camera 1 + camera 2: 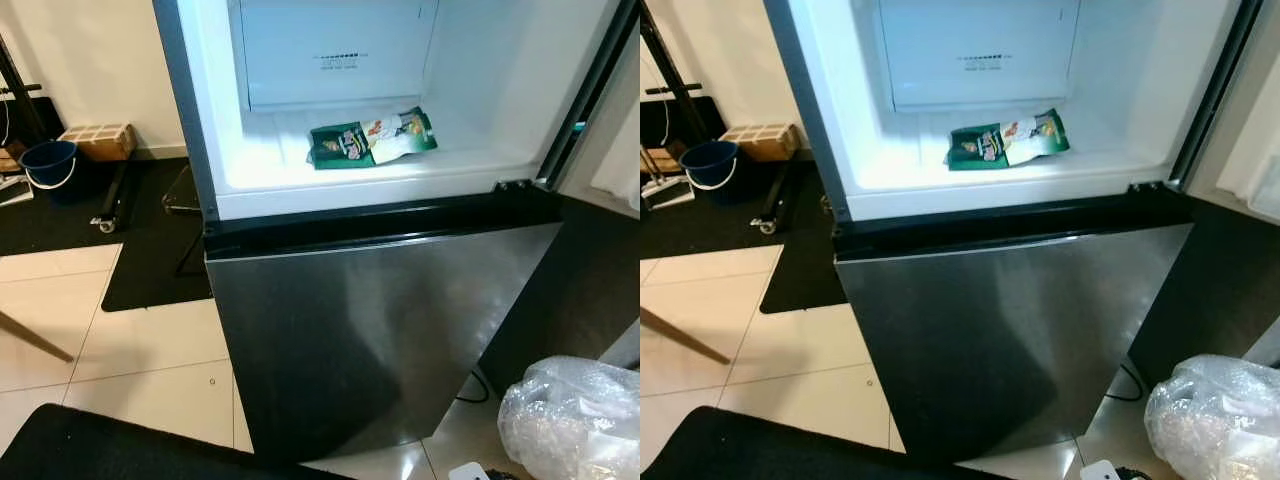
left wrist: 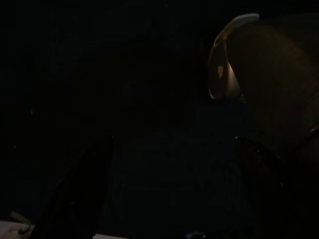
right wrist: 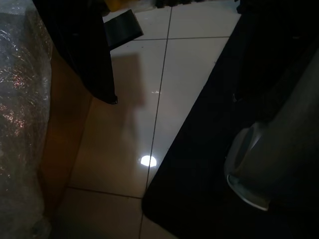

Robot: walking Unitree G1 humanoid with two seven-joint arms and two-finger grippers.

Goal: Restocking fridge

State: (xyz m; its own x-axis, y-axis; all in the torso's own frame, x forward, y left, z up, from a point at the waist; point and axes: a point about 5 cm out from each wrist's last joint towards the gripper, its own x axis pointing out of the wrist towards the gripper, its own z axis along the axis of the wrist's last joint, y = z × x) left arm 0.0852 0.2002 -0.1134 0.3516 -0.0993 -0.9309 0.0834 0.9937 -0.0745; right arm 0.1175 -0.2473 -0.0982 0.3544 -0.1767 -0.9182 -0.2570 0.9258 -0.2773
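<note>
A green and white food packet (image 1: 372, 139) lies flat on the white floor of the fridge's (image 1: 380, 330) open upper compartment, near its front lip and a little toward the hinge side, below a white inner panel (image 1: 338, 50) on the back wall. The compartment's door (image 1: 590, 90) stands open at the fridge's right edge, and the lower steel door below the packet is closed. To the fridge's left a black mat (image 1: 150, 240) covers part of the pale tiled floor (image 1: 140, 350), and farther back beside the wall stand a blue bucket (image 1: 48, 163) and a cardboard box (image 1: 98, 141). To the fridge's lower right sits a crinkled clear plastic bag (image 1: 575, 415). The left wrist view is very dark; two black fingers (image 2: 82, 199) of the left end effector (image 2: 174, 194) stand apart there, gripping nothing. The right wrist view looks down on tiles, a dark mat and the plastic bag, with one black finger (image 3: 84, 50) of the right end effector visible; whether it is wide or narrow cannot be told.
</note>
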